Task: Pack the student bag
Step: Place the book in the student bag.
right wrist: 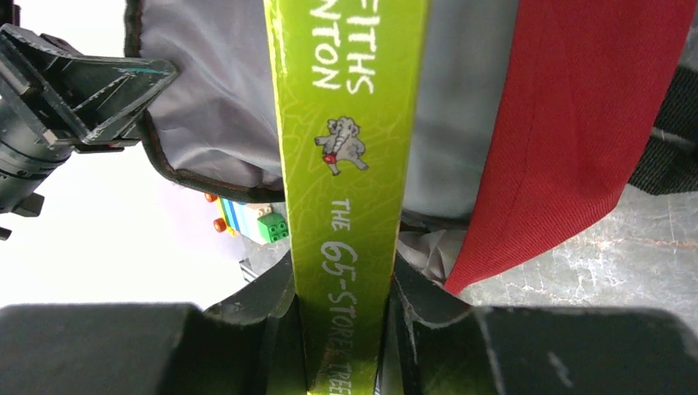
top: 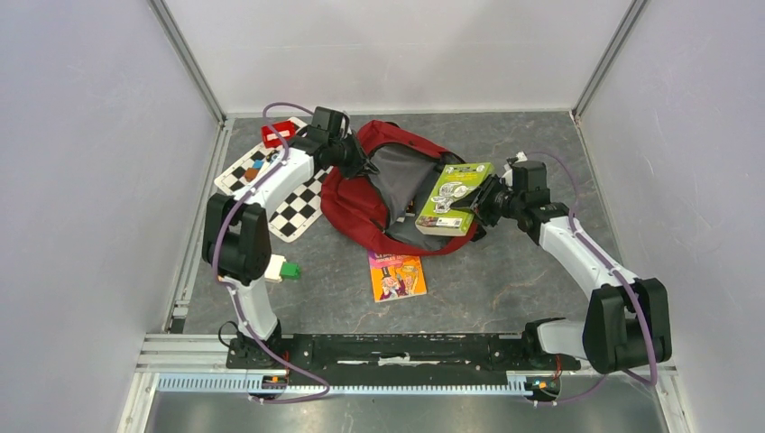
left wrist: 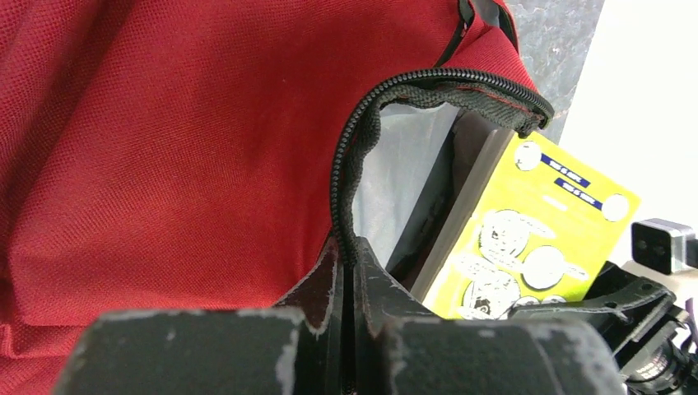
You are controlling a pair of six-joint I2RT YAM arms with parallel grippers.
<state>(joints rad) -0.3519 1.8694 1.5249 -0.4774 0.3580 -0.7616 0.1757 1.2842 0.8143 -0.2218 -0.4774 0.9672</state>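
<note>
The left claw [left wrist: 350, 263] is pinching shut on the black zipper rim of the student bag [left wrist: 165, 164], its two fingers pressing together with the rim running up from between them. The rim is arching over the opening, and grey lining is showing inside. In the top view this left claw [top: 356, 162] is sitting at the far left edge of the bag's mouth.

The right claw [right wrist: 342, 284] is gripping the green book [right wrist: 354, 123] by its spine, one finger pressing on each cover. In the top view the right claw [top: 483, 200] is holding the green book [top: 456, 194] at the right edge of the opening, with the book partly overlapping the grey lining. From the left wrist, the green book [left wrist: 535, 239] is showing its yellow-green cover just beyond the lifted rim.

The student bag [top: 361, 203] is lying in the middle of the table [top: 505, 280], toward the far side, between the two arms, its mouth gaping open. From the right wrist, the red fabric of the student bag [right wrist: 576, 107] is lying to the right of the book.

An orange book [top: 397, 275] is lying flat on the table just near of the bag. A checkered mat [top: 298, 212] is lying to the left of the bag, with a small red box [top: 275, 133] at its far end. A green and white block [top: 281, 269] is resting near the left arm.
</note>
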